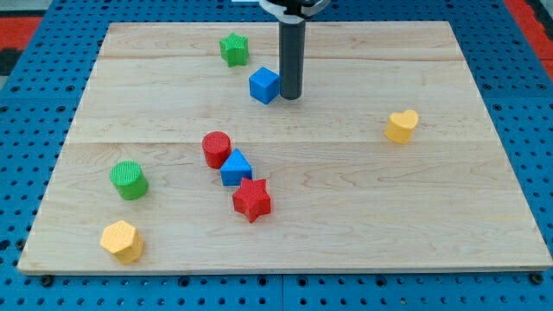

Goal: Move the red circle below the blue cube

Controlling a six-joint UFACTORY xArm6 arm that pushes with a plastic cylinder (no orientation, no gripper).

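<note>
Dark straight rod came down from the view's top, ending in my tip on the board. No pincer on this rig, just the plain rod, so nothing opened, closed or held. My tip sat just to the view's right of the small blue cube, touching it or nearly so; exact contact could not be told.

Blue cube lay in the upper middle of the pale wooden board. Green star-shaped block was near it, up and to the view's left, apart from it.

Red circle, a short red cylinder, stood well below the blue cube and a bit to the view's left, near the board's centre. It was far from my tip. Touching its lower right side was a blue triangular block. A red star-shaped block sat just below that one, touching or nearly. These three made a tight diagonal cluster running down toward the view's right.

Green cylinder with ridged top stood well to the view's left of the cluster, alone. Yellow hexagonal block lay below it, near the bottom left corner of the board.

Yellow heart-shaped block sat alone on the view's right side, well apart from everything else.

Board rested on a blue perforated surface. Red patches showed at the view's top corners.
</note>
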